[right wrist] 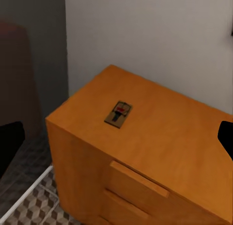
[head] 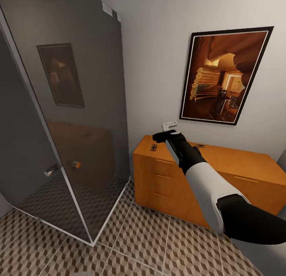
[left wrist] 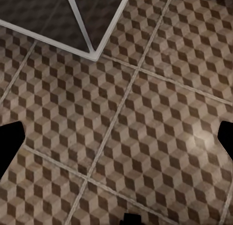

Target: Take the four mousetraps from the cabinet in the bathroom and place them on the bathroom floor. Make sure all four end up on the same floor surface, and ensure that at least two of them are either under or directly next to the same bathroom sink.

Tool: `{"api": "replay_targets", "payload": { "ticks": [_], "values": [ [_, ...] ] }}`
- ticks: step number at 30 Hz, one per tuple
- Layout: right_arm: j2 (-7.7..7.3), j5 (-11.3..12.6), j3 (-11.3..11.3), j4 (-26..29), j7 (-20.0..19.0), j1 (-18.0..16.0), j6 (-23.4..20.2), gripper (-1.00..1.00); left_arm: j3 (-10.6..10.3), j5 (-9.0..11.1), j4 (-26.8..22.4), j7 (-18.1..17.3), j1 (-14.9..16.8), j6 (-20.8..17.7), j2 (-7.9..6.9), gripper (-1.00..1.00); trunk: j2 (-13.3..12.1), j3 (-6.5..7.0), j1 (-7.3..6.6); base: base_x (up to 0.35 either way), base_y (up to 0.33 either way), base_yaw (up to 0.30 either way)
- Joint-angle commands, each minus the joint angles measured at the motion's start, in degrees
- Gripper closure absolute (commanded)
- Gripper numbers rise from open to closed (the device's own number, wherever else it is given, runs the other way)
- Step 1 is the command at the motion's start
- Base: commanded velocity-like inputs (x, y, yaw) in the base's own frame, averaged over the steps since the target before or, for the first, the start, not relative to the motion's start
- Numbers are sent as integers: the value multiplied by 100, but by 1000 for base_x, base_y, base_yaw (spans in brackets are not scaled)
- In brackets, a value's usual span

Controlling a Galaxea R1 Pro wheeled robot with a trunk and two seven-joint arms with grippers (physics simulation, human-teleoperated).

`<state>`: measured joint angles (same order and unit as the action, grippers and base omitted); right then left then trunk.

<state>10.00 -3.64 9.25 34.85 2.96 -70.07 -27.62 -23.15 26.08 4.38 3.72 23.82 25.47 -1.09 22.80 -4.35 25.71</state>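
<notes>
Reaching toward the cabinet (right wrist: 160, 137), the right gripper (head: 169, 134) has one mousetrap (right wrist: 118, 114) lying ahead of its jaws. They are open and empty. Next it likely needs lowering over that trap.

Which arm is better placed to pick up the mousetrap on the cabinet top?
Right. Its tool is raised above the cabinet, looking at the mousetrap on top, while the left wrist view faces the bathroom floor.

Mousetrap (right wrist: 118, 113) on cabinet (head: 238, 168) top, left end; shower enclosure (head: 63, 121) left.
</notes>
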Motion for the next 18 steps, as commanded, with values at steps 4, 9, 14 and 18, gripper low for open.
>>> {"api": "replay_targets", "payload": {
  "ticks": [4, 9, 14, 18],
  "values": [
    [0, -40, 10, -64, 15, -3, 39, -100, -49, 19, 18, 15, 9, 28, 4, -100, 12, -13, 7, 259, -44, 10],
    [0, -47, 7, -372, 19, 0, 420, -100, -49, 19, 19, 15, 9, 28, 4, -100, 12, -13, 7, 77, -19, 3],
    [0, -56, 7, -736, 33, 2, 841, -100, -49, 19, 19, 15, 9, 28, 4, -100, 12, -13, 7, 15, -4, 1],
    [0, -59, 7, -823, 36, 2, 932, -100, -49, 19, 19, 15, 9, 28, 4, -100, 12, -13, 7, 4, -1, 0]
  ]
}}
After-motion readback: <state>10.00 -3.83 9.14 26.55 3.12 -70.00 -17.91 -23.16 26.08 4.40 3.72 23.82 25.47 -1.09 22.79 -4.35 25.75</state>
